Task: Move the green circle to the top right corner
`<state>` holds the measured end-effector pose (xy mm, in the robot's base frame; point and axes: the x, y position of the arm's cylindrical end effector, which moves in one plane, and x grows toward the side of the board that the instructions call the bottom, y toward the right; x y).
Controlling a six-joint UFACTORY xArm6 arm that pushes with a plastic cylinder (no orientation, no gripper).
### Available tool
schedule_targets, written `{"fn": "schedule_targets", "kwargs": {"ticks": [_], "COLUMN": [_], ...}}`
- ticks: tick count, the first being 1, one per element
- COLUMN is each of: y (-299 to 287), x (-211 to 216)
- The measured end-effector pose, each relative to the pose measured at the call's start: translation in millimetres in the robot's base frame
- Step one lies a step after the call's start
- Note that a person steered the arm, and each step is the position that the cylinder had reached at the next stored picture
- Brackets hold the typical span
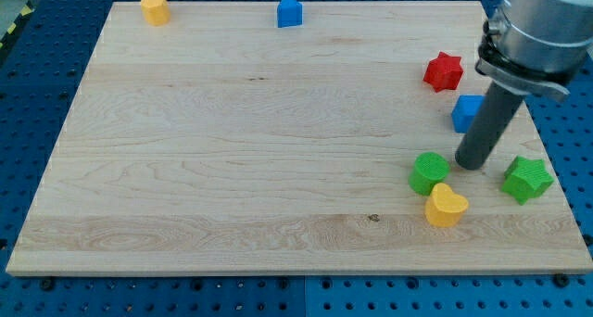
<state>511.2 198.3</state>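
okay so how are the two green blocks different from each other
The green circle is round with smooth sides; the green star has points. The green circle touches the yellow heart; the green star stands alone. My tip sits nearer the green circle. Both are the same green.

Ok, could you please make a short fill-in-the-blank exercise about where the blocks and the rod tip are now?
1. My tip stands just to the view's ____ of the green circle.
2. The yellow heart touches the ____ circle.
3. The red star lies toward the view's top from the blue ____ behind the rod.

Missing words: right; green; block
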Motion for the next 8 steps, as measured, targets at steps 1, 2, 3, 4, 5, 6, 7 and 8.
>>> {"fn": "schedule_targets", "kwargs": {"ticks": [1,2,3,4,5,6,7,8], "y": [-1,-28,-57,-87,-117,-151,-160,-158], "x": [30,33,24,3,-25,-39,-65,-89]}}
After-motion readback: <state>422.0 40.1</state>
